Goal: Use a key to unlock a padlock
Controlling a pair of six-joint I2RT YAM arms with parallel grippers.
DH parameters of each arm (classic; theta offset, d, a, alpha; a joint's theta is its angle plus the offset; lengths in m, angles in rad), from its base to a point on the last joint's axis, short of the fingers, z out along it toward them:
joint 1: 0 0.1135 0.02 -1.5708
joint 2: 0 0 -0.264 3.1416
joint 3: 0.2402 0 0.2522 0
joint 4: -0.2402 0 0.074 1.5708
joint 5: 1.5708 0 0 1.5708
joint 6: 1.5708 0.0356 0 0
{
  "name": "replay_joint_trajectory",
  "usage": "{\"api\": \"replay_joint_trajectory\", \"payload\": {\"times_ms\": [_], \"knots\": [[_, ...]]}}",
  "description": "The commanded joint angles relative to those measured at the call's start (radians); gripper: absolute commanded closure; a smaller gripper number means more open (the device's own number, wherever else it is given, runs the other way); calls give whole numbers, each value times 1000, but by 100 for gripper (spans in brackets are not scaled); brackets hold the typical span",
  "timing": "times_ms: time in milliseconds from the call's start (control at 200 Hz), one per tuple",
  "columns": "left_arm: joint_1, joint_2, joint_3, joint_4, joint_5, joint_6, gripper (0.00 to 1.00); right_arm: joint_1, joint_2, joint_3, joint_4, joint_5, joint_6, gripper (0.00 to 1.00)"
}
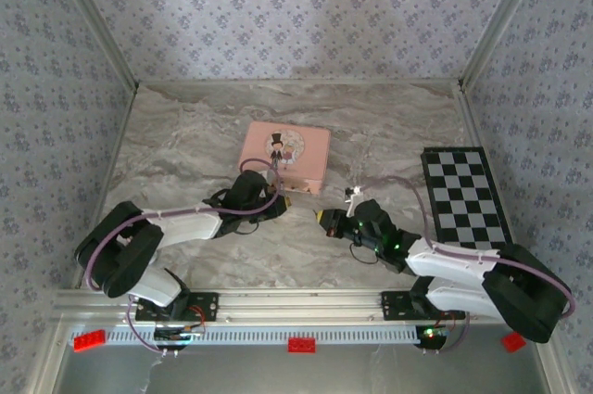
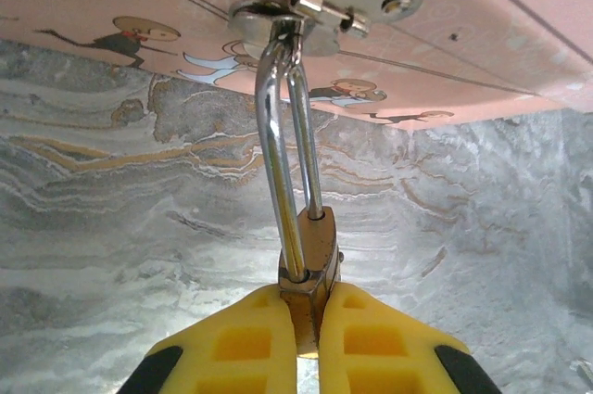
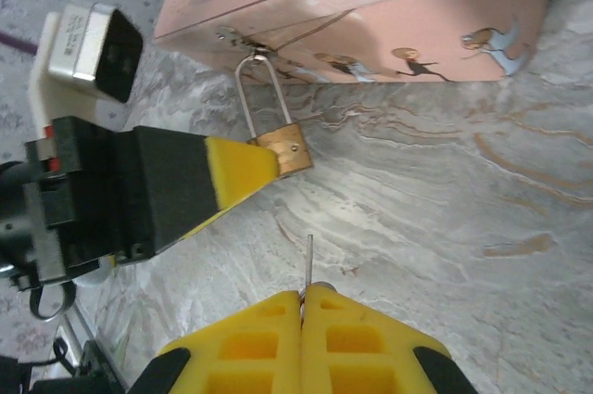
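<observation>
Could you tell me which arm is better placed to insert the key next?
Right: the right gripper is shut on the key, its tip aimed roughly at the padlock. The left gripper is shut on the padlock, steadying it.

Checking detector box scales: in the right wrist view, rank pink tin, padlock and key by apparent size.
1. pink tin
2. padlock, shackle included
3. key, a thin sliver even though it is nearest the camera
</observation>
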Motion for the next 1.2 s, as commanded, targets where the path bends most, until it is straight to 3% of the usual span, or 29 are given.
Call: {"api": "replay_joint_trajectory", "payload": {"times_ms": [0,380,670,1059,1194], "knots": [[4,-39,48,42,46,-52,100,7,1,-7,100,75,71,100],[4,-37,26,121,39,-203,100,13,129,-38,279,27,292,100],[4,-4,-21,240,36,-316,100,13,332,-28,502,-64,483,100],[4,-30,-54,269,47,-349,100,-35,638,-18,876,-153,619,100],[4,-33,-75,297,40,-360,100,-37,670,0,883,-172,638,100]]}}
